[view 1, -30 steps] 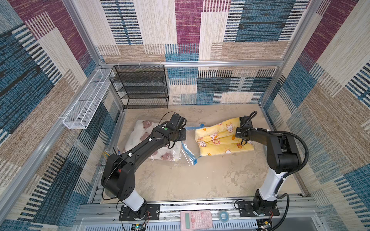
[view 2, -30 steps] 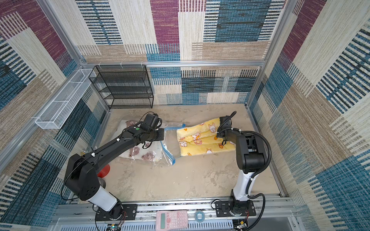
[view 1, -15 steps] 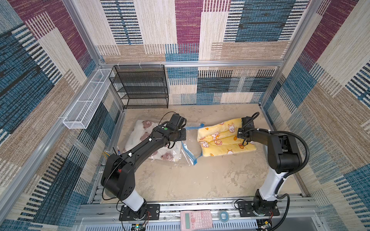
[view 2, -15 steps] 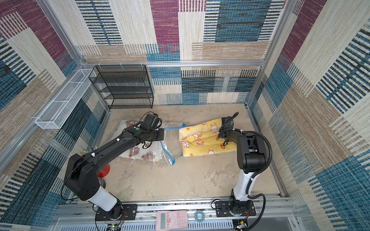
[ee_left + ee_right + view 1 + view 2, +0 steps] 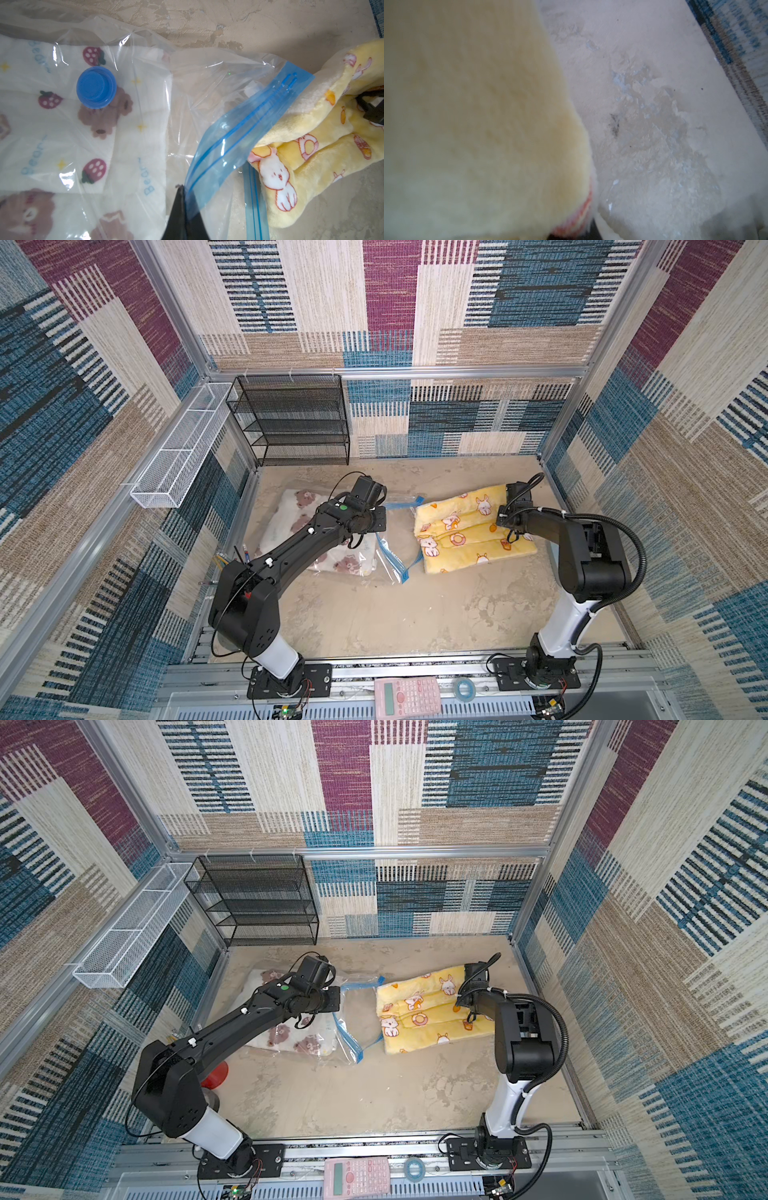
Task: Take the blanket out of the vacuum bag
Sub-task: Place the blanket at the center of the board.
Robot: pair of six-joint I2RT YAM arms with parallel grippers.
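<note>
The clear vacuum bag (image 5: 388, 556) lies left of centre in both top views, with a white bear-print blanket (image 5: 128, 145) inside under the blue valve cap (image 5: 95, 87). My left gripper (image 5: 181, 188) is shut on the bag's blue zip strip (image 5: 239, 124) and holds that flap up. A yellow rabbit-print blanket (image 5: 465, 531) lies folded on the table right of the bag's mouth (image 5: 424, 1011). Its edge sits beside the zip strip. My right gripper (image 5: 500, 522) is shut on the yellow blanket's right side. That blanket (image 5: 467, 104) fills half the right wrist view and hides the fingers.
A black wire shelf rack (image 5: 291, 418) stands at the back left and a white wire basket (image 5: 178, 452) hangs on the left wall. A pink calculator (image 5: 407, 695) and a tape roll (image 5: 462, 689) lie on the front rail. A red object (image 5: 216, 1075) sits by the left arm's base.
The right gripper has dragged the yellow blanket a little to the right, away from the bag. The left arm and the bag have stayed put.
</note>
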